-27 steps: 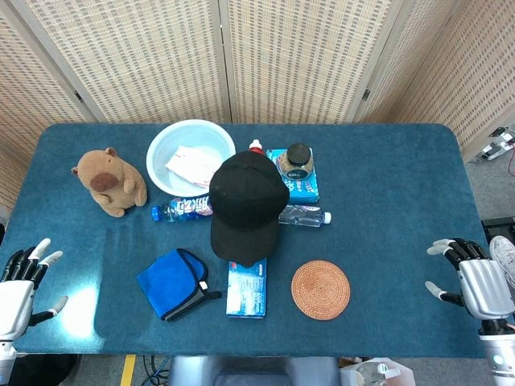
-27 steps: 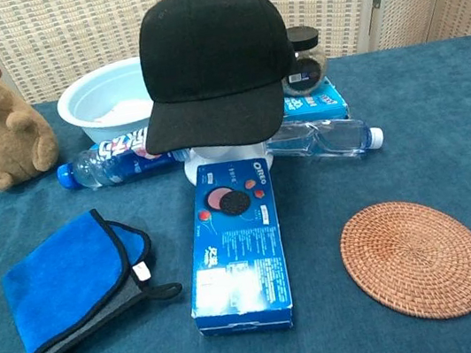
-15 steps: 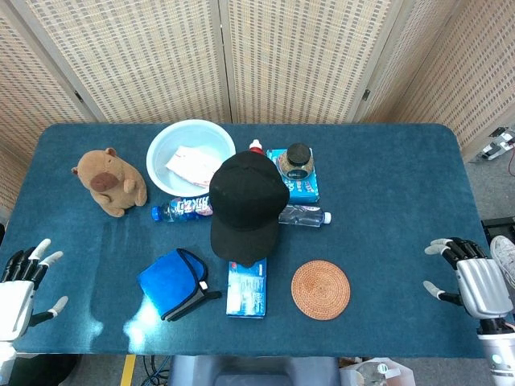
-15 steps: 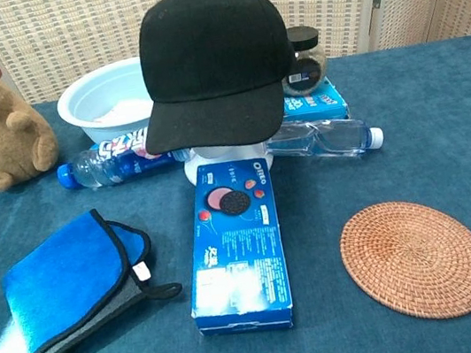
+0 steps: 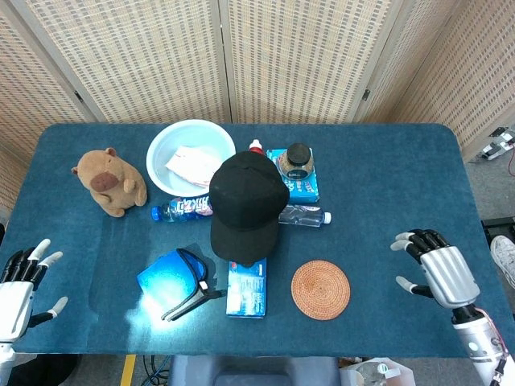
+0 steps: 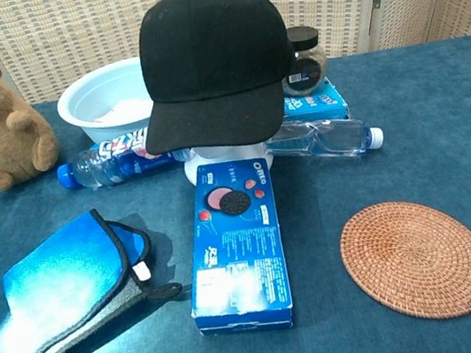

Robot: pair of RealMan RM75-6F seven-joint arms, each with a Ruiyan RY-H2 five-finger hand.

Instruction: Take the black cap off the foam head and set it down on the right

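A black cap (image 5: 244,205) (image 6: 209,64) sits on the white foam head (image 6: 222,158), brim pointing toward the table's front edge; only the head's base shows under the brim. My right hand (image 5: 434,269) hovers open at the right front of the table, far from the cap, fingers spread. At the front left corner my left hand (image 5: 20,289) is open too, partly off the table. Neither hand appears in the chest view.
Around the head lie an Oreo box (image 6: 236,248), a woven coaster (image 6: 415,257), a blue cloth (image 6: 78,286), two plastic bottles (image 6: 112,160) (image 6: 323,137), a white bowl (image 5: 190,156), a jar (image 5: 298,159) on a blue box and a plush capybara (image 5: 109,182).
My right hand has moved left and inward over the table. The left hand is nearly still. A bright light patch has drifted right onto the blue cloth.
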